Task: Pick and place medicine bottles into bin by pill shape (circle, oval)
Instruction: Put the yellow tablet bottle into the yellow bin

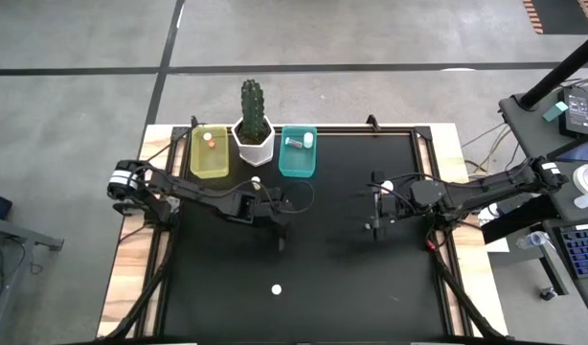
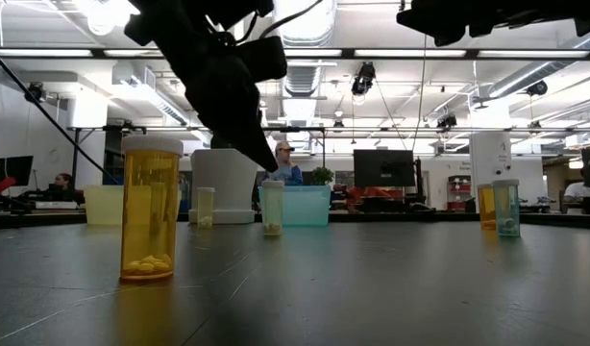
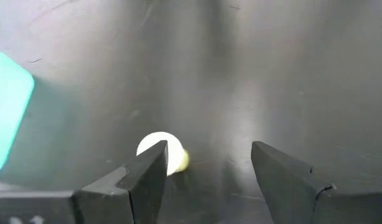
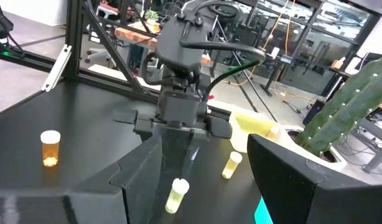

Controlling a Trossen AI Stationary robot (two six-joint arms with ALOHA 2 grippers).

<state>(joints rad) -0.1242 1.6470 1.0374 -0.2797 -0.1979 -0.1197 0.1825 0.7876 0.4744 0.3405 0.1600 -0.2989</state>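
Note:
Several small white-capped medicine bottles stand upright on the black table. A pale one (image 3: pixel 158 148) is just below my left gripper (image 3: pixel 209 155), partly hidden behind one fingertip and off to the side of the gap. That gripper (image 1: pixel 281 235) is open, slants down over the table's middle and holds nothing. An orange bottle (image 1: pixel 276 287) stands near the front edge, another bottle (image 1: pixel 256 182) near the pot, and one (image 1: pixel 388 185) by my right gripper (image 1: pixel 373 206). The right gripper is open, level and holds nothing. One bottle is in the yellow bin (image 1: pixel 210 165) and two are in the teal bin (image 1: pixel 298 165).
A white hexagonal pot with a cactus (image 1: pixel 254 129) stands between the two bins at the far edge. The table's front half holds only the orange bottle. In the low view, two more small bottles (image 2: pixel 498 206) stand at the right.

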